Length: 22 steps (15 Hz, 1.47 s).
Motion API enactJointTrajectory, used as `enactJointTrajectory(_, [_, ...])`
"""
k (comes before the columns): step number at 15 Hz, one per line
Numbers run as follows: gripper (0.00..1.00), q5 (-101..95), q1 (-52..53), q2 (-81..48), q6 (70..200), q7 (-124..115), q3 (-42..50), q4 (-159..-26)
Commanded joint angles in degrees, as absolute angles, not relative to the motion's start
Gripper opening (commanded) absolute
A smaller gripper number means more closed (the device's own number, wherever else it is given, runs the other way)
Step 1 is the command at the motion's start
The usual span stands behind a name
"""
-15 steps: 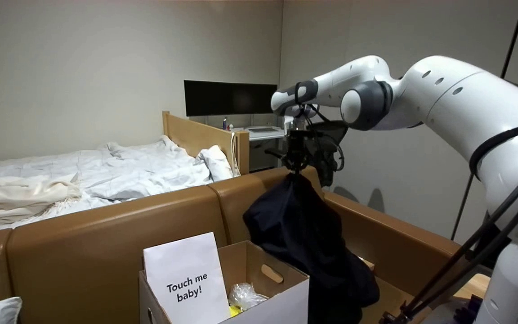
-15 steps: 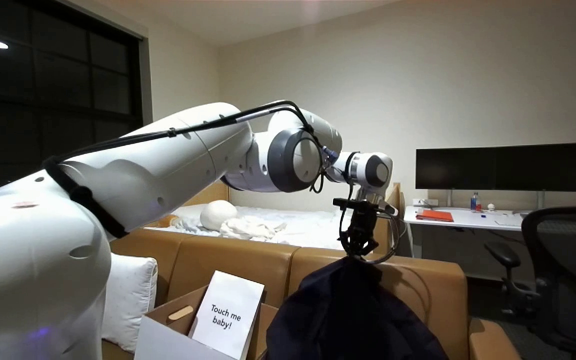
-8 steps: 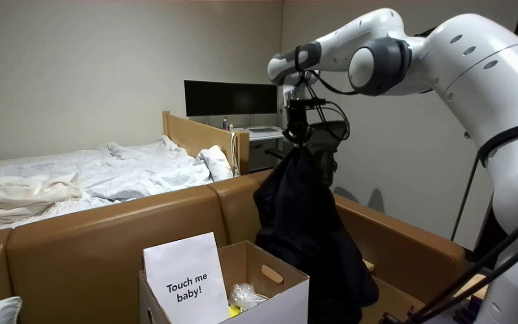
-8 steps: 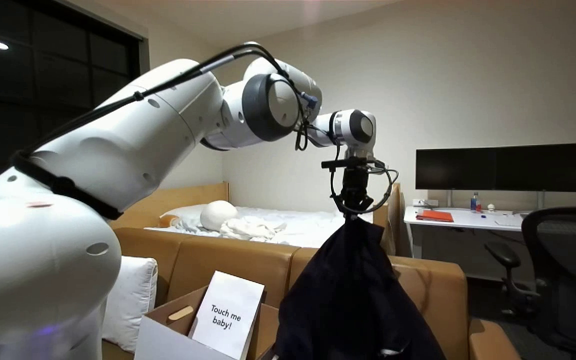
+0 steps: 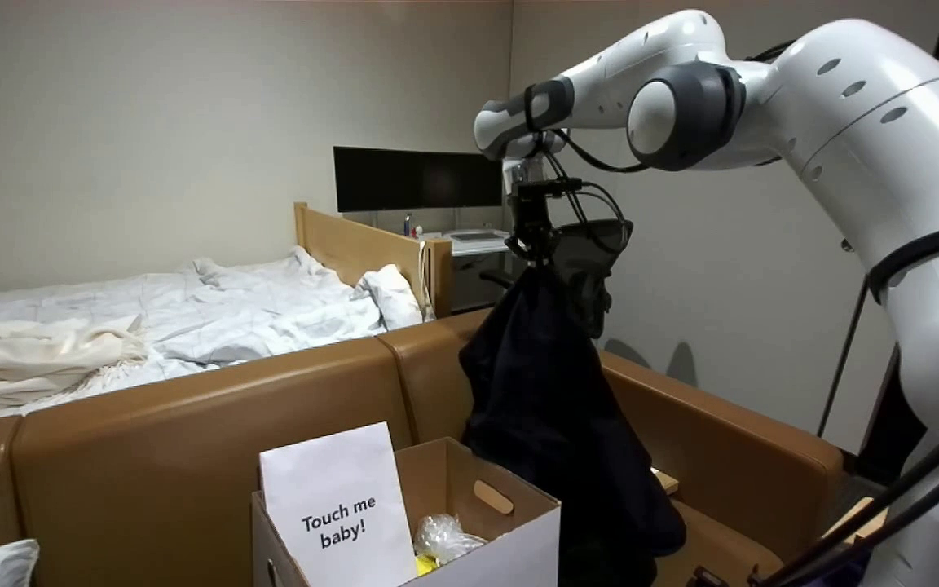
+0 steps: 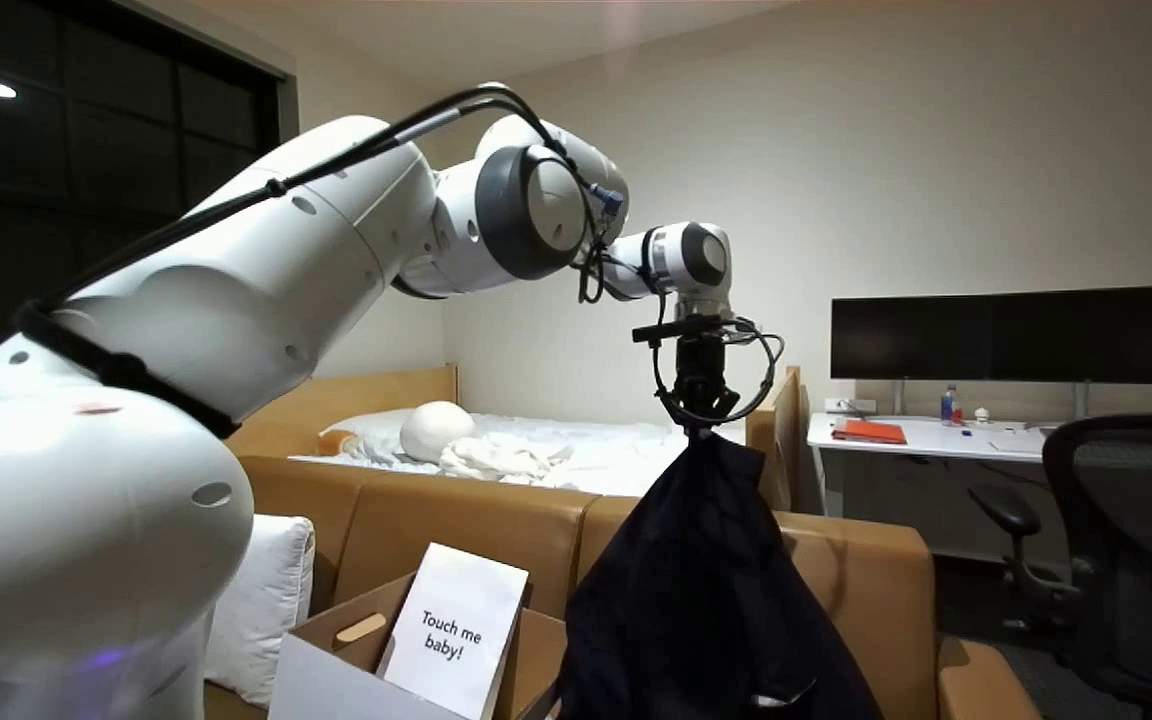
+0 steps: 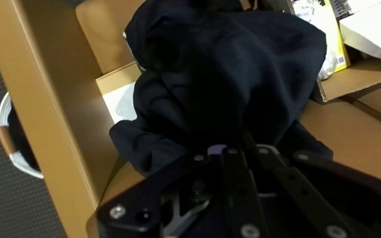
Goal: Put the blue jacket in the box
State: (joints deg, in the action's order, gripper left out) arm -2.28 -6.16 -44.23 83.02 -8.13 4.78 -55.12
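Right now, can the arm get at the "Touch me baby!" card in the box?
Probably not: the pincer is shut on the blue jacket, so it would likely have to let go first. The card itself looks exposed, sticking up above the box.

Both exterior views look across the sofa (image 5: pixel 192 473) toward the bed (image 5: pixel 355 244), sharing the box (image 5: pixel 518 554) and jacket (image 5: pixel 551 399). In an exterior view the arm (image 5: pixel 869 147) fills the right side; in an exterior view its lower part (image 6: pixel 66 540) bulks nearer, at left. The wrist view looks closely down past the claw (image 7: pixel 242 147).
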Motion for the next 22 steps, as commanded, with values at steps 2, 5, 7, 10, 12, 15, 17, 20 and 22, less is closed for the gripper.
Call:
enactJointTrajectory(2, [0.01,-11.15,0.97,-32.22,89.2,-9.89,6.72,-63.41])
enactJointTrajectory(5, [0.01,-16.67,5.61,-25.75,93.09,-12.67,7.25,-65.77])
enactJointTrajectory(7, [0.01,-19.68,8.58,-21.69,95.11,-16.34,7.27,-66.78])
enactJointTrajectory(10, [0.01,-22.96,13.45,-16.62,94.0,-26.3,7.18,-66.17])
enactJointTrajectory(12, [0.01,-27.51,17.17,-13.43,91.76,-32.45,7.33,-65.36])
enactJointTrajectory(15, [0.04,-25.72,16.95,-15.75,91.09,-30.38,6.9,-62.06])
enactJointTrajectory(17, [0.01,-29.89,19.39,-14.07,92.34,-30.9,6.51,-62.99])
enactJointTrajectory(20, [0.01,-36.06,23.71,-11.55,93.29,-32.86,5.29,-59.75])
enactJointTrajectory(22, [0.01,-39.25,27.04,-11.8,92.28,-36.21,4.73,-55.08])
